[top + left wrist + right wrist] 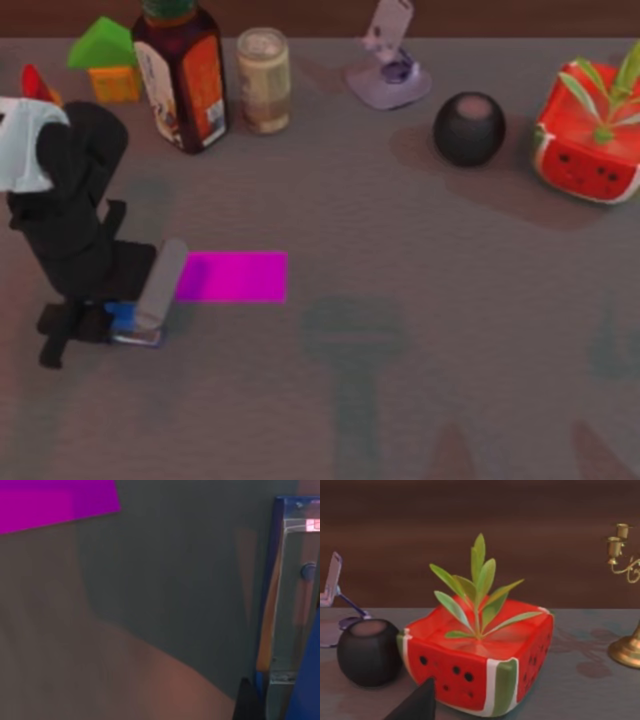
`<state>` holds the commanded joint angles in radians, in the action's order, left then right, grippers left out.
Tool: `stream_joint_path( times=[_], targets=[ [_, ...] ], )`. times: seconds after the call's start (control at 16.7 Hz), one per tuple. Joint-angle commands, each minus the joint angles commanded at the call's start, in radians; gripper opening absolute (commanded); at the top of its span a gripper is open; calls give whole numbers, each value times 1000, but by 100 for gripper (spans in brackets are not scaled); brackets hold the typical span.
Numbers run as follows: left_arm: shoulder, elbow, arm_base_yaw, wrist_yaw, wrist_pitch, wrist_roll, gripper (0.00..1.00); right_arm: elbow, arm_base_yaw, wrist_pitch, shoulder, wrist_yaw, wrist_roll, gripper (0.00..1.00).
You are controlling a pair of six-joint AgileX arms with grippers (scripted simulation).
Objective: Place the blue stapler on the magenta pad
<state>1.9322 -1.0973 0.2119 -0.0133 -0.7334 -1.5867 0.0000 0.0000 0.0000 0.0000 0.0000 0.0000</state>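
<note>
At the lower left of the top view, the small blue stapler with silvery base (135, 325) is covered by the left gripper (100, 322), finger state indiscernible, the flat magenta pad (232, 276) lying just right.

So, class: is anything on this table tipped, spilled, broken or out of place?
Nothing stands out. The bottle, jar, phone stand, black speaker and watermelon planter all stand upright, unspilled. The blue stapler lies under the left gripper, beside the magenta pad, not on it yet.

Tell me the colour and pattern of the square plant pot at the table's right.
The plant pot is red with black seed dots and green-and-white corner stripes, like a watermelon; the right wrist view shows it best.
</note>
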Motion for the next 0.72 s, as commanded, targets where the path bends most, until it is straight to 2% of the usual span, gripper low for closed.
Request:
stream_joint_path(
  times=[0.48, 0.72],
  targets=[
    [-26, -14, -1, 3, -40, 10, 0, 0, 0, 0, 0, 0, 0, 100],
    [-71, -103, -8, 2, -177, 7, 0, 0, 0, 0, 0, 0, 0, 100]
  ],
)
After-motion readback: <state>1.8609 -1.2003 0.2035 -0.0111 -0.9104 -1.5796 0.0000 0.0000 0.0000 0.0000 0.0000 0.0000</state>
